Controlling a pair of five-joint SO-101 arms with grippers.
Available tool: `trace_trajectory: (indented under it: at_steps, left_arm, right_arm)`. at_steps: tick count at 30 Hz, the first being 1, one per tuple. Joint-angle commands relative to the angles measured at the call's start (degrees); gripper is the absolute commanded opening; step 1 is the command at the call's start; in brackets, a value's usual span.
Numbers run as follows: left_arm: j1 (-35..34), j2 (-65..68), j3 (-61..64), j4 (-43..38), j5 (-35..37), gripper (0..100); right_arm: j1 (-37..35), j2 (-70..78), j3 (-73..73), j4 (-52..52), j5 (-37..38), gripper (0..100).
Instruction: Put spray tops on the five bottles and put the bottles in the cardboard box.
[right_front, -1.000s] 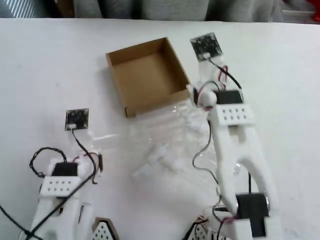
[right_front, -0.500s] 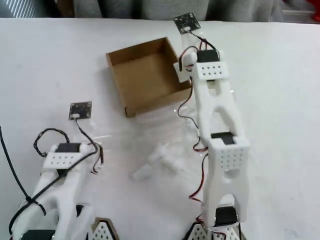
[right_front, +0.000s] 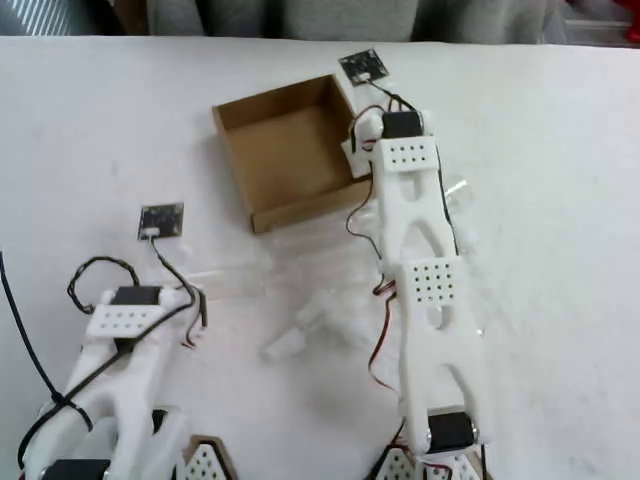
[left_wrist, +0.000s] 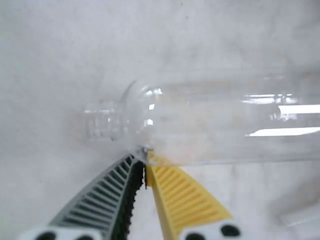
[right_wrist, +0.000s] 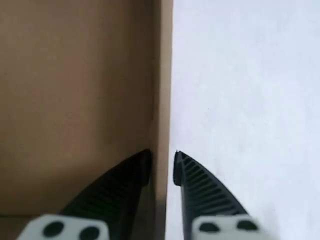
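Note:
The open cardboard box (right_front: 290, 150) sits at the back middle of the table with nothing in it. My right gripper (right_front: 356, 150) is at its right wall. In the right wrist view the black fingers (right_wrist: 195, 185) straddle that wall (right_wrist: 162, 75), one inside and one outside, shut on it (right_wrist: 162, 162). Clear bottles (right_front: 330, 250) lie on their sides in front of the box, with white spray tops (right_front: 300, 332) among them. My left gripper (left_wrist: 145, 159) is shut, its tips touching the shoulder of a clear, topless bottle (left_wrist: 210, 120) lying on the table.
The left arm (right_front: 125, 330) is at the front left with loose black cables beside it. The right arm (right_front: 430, 290) stretches from the front edge to the box, over some bottles. Another clear bottle (right_front: 452, 192) lies to its right.
The right arm has swung left and toward the back of the table, and its gripper now sits on the box's right wall. The left arm shifted slightly early on, then stayed still.

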Motion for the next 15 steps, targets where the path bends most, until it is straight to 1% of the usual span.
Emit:
trace_trajectory:
  at_steps: [1, 3, 5, 7, 12, 15]
  left_arm:
    - [-0.5, 0.4, -3.1, -1.0, 0.7, 3]
    - [-0.5, 0.4, -3.1, -1.0, 0.7, 3]
    - [-0.5, 0.4, -3.1, -1.0, 0.7, 3]
    - [-0.5, 0.4, -3.1, -1.0, 0.7, 3]
    - [-0.5, 0.4, -3.1, -1.0, 0.7, 3]
    - [-0.5, 0.4, -3.2, -1.0, 0.7, 3]
  right_arm:
    - [0.7, -1.1, -6.2, 6.2, -0.1, 2.8]
    - [1.4, -1.2, -7.7, 9.8, -2.8, 1.3]
    - [2.5, -1.1, -8.8, 13.7, -9.8, 1.6]
    - [3.8, -1.2, -8.5, 14.8, -15.4, 1.5]
    - [8.0, -1.3, -4.8, 14.9, -16.0, 1.5]
    - [8.6, -1.3, -3.1, 15.0, -15.8, 1.5]
